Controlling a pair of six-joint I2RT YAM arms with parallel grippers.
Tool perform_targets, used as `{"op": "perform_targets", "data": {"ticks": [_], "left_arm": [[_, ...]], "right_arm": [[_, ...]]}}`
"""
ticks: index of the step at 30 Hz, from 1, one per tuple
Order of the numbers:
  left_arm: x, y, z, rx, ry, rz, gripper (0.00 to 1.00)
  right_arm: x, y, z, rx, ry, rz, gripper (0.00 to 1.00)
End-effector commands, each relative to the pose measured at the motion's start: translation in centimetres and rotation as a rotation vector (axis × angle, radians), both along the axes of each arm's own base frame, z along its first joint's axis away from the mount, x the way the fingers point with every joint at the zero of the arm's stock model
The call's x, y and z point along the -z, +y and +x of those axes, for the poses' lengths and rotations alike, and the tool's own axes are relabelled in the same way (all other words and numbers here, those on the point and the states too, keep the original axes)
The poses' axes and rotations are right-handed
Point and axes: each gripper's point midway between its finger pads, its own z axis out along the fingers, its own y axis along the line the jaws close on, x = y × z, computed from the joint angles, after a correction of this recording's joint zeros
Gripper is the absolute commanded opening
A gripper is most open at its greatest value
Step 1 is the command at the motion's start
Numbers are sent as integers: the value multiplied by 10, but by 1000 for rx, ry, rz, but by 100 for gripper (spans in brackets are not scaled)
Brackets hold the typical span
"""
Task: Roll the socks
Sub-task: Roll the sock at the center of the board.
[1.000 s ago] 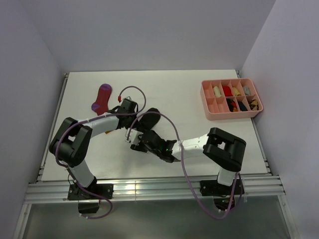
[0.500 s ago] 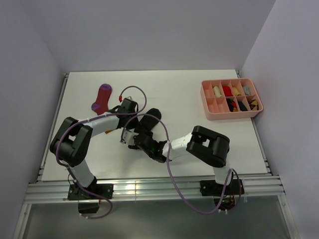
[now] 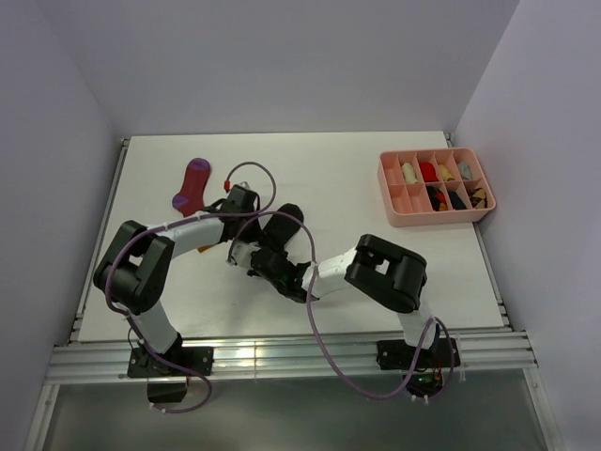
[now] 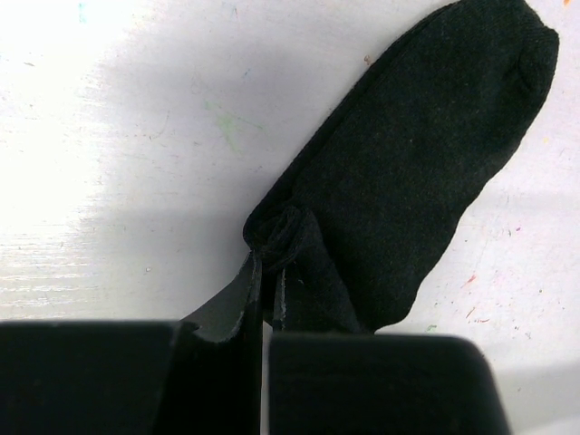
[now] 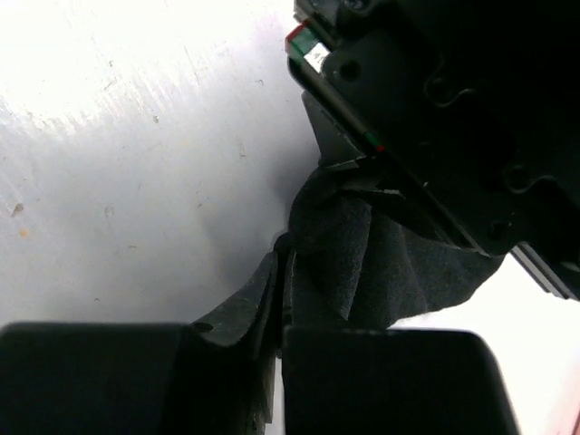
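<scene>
A black sock (image 4: 426,154) lies on the white table with its toe pointing away from my left gripper (image 4: 269,263), which is shut on the bunched cuff end. My right gripper (image 5: 283,258) is shut on a fold of the same black sock (image 5: 381,263), right beside the left gripper's body (image 5: 426,100). From above, both grippers (image 3: 254,242) (image 3: 265,256) meet at the near end of the black sock (image 3: 286,218). A magenta sock (image 3: 192,183) lies flat at the back left, its near end under my left arm.
A pink compartment tray (image 3: 391,201) holding several rolled socks stands at the back right. The table's left edge rail (image 3: 105,216) runs close to the magenta sock. A purple cable (image 3: 252,169) loops above the left wrist.
My right arm slid left toward the black sock, and its jaws went from open to shut on the fabric. The left gripper kept its hold and place.
</scene>
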Motion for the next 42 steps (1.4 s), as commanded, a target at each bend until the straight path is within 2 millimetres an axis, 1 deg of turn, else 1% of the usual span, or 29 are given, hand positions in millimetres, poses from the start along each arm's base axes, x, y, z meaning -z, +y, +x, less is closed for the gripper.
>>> {"op": "perform_targets", "data": {"ticks": [1, 3, 4, 6, 7, 9, 10, 11, 12, 14, 16, 18, 19, 22, 23, 24, 25, 26, 27, 28, 29, 31, 32, 33, 35, 36, 39, 40, 42], "left_arm": [[-1, -1, -6, 37, 25, 14, 0], [-5, -1, -5, 27, 15, 7, 1], [-10, -1, -2, 16, -5, -5, 2], [-14, 5, 1, -26, -30, -8, 13], [-25, 5, 6, -41, -67, -30, 15], [-29, 10, 7, -82, -79, -41, 23], [-35, 17, 11, -114, -103, -42, 26], [-39, 20, 14, -141, -115, -52, 32], [-43, 23, 13, -158, -128, -60, 33], [-46, 33, 15, -210, -143, -73, 36], [-54, 37, 18, -230, -170, -99, 36], [-57, 40, 18, -243, -170, -111, 36], [-58, 42, 19, -254, -171, -111, 36], [-63, 44, 16, -270, -204, -138, 38], [-56, 45, 9, -275, -189, -151, 39], [-66, 42, 11, -274, -226, -192, 41], [-66, 41, 10, -277, -230, -209, 42], [-66, 40, 7, -290, -227, -234, 43], [-60, 37, 0, -281, -213, -263, 43], [-65, 34, 1, -279, -230, -298, 43], [-56, 33, -6, -289, -202, -315, 44], [-53, 27, -11, -285, -195, -339, 44], [-54, 23, -12, -287, -197, -357, 45], [-48, 18, -18, -276, -185, -353, 45], [-46, 11, -21, -273, -184, -359, 47], [-43, 7, -24, -266, -178, -358, 48], [-39, 0, -24, -268, -175, -368, 52], [-38, -1, -24, -278, -176, -364, 56], [-33, -3, -22, -280, -166, -355, 57]], "right_arm": [[30, -28, -2, 57, 128, -71, 0], [32, -28, -6, 45, 193, -42, 0], [25, -26, -6, 42, 210, -13, 0], [27, -22, -18, 4, 311, 36, 0], [19, -24, -14, 10, 334, 75, 0], [16, -18, -25, -34, 438, 140, 0], [10, -23, -20, -27, 466, 176, 0], [7, -23, -22, -25, 504, 203, 0], [5, -20, -28, -60, 556, 231, 0], [1, -26, -25, -48, 600, 270, 0], [-3, -24, -27, -71, 647, 300, 0], [-7, -25, -22, -65, 679, 337, 0], [-9, -21, -28, -97, 720, 358, 0], [-18, -19, -25, -108, 793, 419, 0], [-22, -16, -30, -120, 841, 449, 0], [-26, -16, -23, -111, 856, 480, 0], [-27, -16, -22, -119, 876, 496, 0], [-32, -12, -29, -120, 968, 547, 0], [-35, -10, -25, -121, 998, 575, 0], [-28, -16, -20, -98, 1044, 597, 0], [-35, -13, -20, -115, 1095, 639, 0], [-31, -16, -15, -96, 1154, 667, 0], [-23, -17, -16, -76, 1203, 674, 0], [-26, -15, -16, -96, 1231, 683, 0], [-17, -17, -14, -68, 1281, 693, 0], [-18, -17, -16, -81, 1307, 704, 0], [-12, -19, -13, -64, 1354, 743, 0], [-14, -19, -15, -70, 1381, 756, 0], [-11, -22, -12, -65, 1405, 771, 0]]}}
